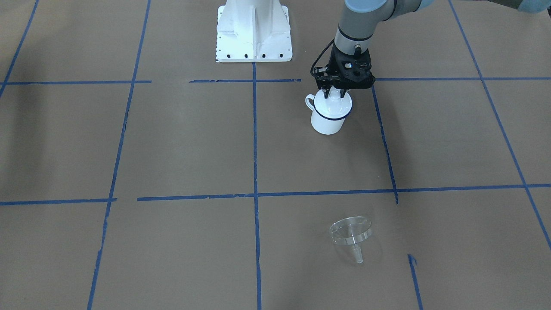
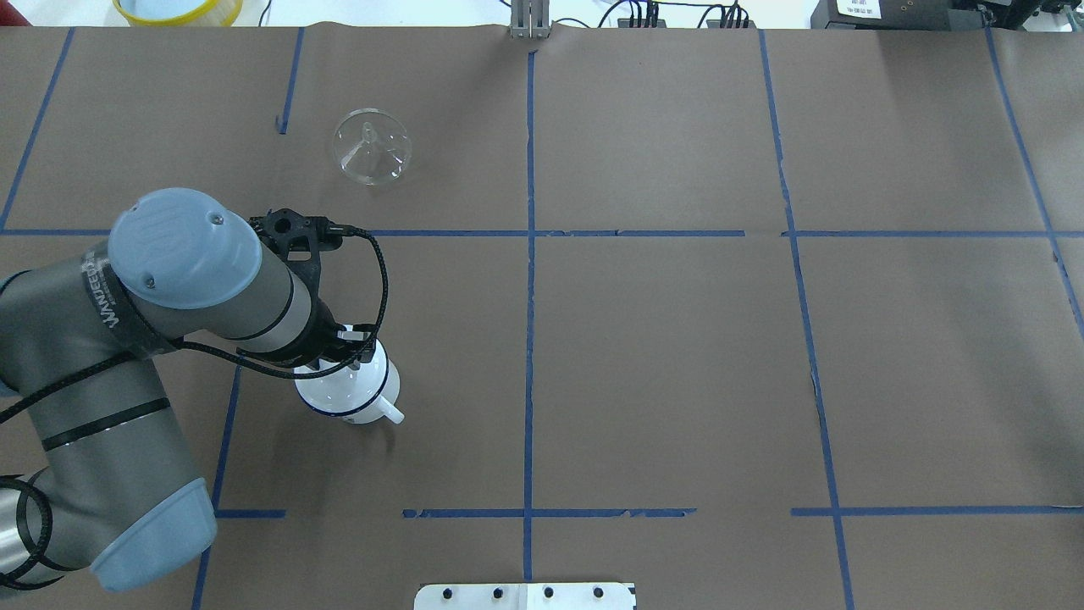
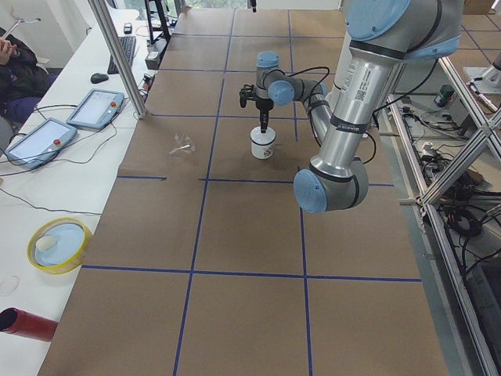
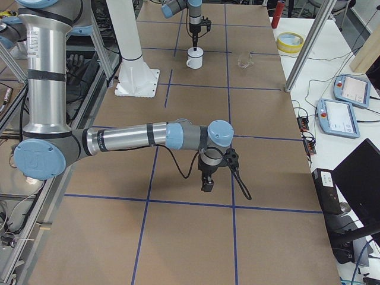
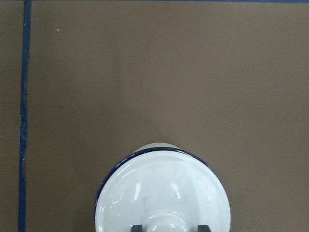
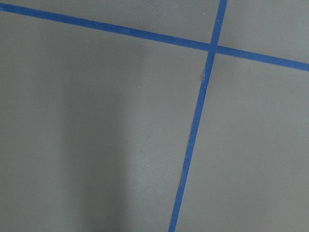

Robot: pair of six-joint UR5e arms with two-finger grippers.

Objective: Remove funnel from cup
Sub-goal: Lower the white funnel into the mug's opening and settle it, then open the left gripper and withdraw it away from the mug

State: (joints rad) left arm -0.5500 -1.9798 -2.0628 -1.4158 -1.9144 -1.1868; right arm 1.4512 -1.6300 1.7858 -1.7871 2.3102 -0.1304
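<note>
The clear funnel lies on its side on the brown table, far from the cup; it also shows in the overhead view. The white cup with a dark blue rim stands upright, handle to the side, with a round white knobbed lid seated on it. My left gripper points straight down over the lid, its fingers on either side of the knob with small gaps, so it looks open. My right gripper hangs over bare table far from both; I cannot tell its state.
The white robot base stands behind the cup. Blue tape lines grid the table. A yellow-rimmed bowl, a red cylinder and tablets sit on the side bench beyond the funnel's side.
</note>
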